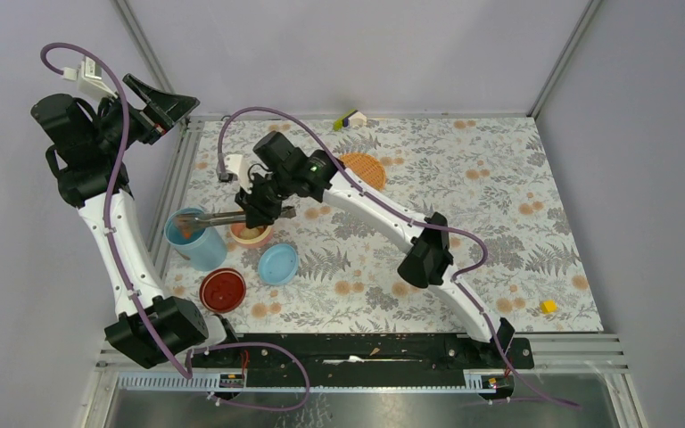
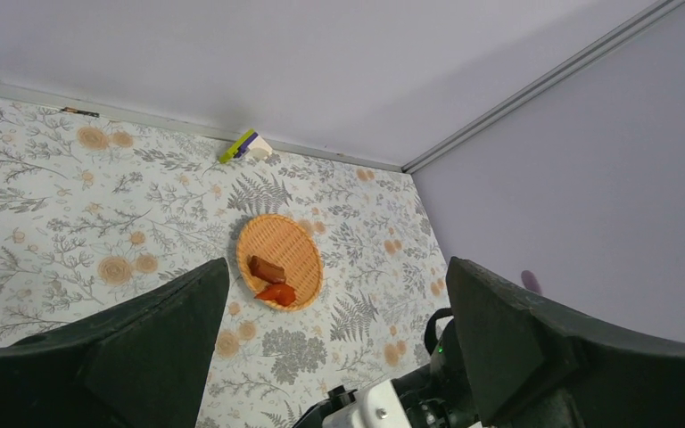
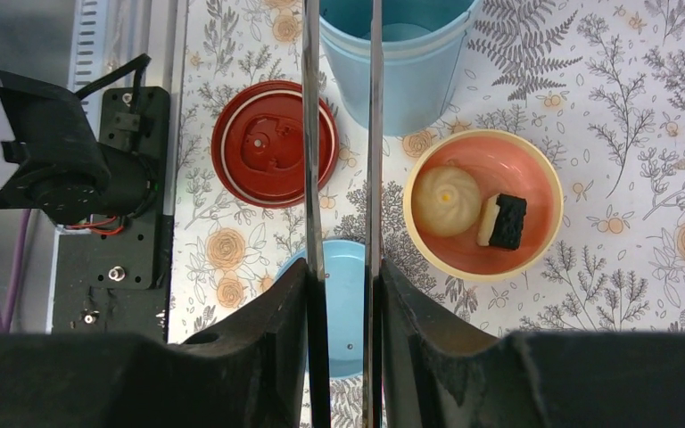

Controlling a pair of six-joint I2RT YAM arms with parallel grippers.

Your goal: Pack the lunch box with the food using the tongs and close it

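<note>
My right gripper [image 1: 263, 212] [image 3: 343, 276] is shut on the silver tongs [image 1: 218, 217] [image 3: 310, 134]. Both tong arms run out over the open light blue lunch box [image 1: 194, 245] [image 3: 401, 80], and their tips pass out of the top of the right wrist view. In the top view a small orange bit shows at the tips, above the tub's mouth. Beside the tub stands the pink-orange inner bowl [image 1: 251, 234] [image 3: 535, 174] with a beige round [image 3: 446, 201] and a black-and-white sushi roll [image 3: 504, 220]. The blue lid [image 1: 278, 264] [image 3: 348, 303] lies flat nearby. My left gripper [image 1: 162, 100] [image 2: 337, 267] is open, raised off to the left.
An orange woven plate [image 1: 361, 169] [image 2: 299, 245] holds a dark piece [image 2: 266, 268] and an orange chunk [image 2: 276, 292]. A red lid [image 1: 222, 290] [image 3: 272, 143] lies near the left arm's base. A yellow block [image 1: 548, 306] sits front right; a green-and-white item [image 1: 350, 119] lies by the back wall.
</note>
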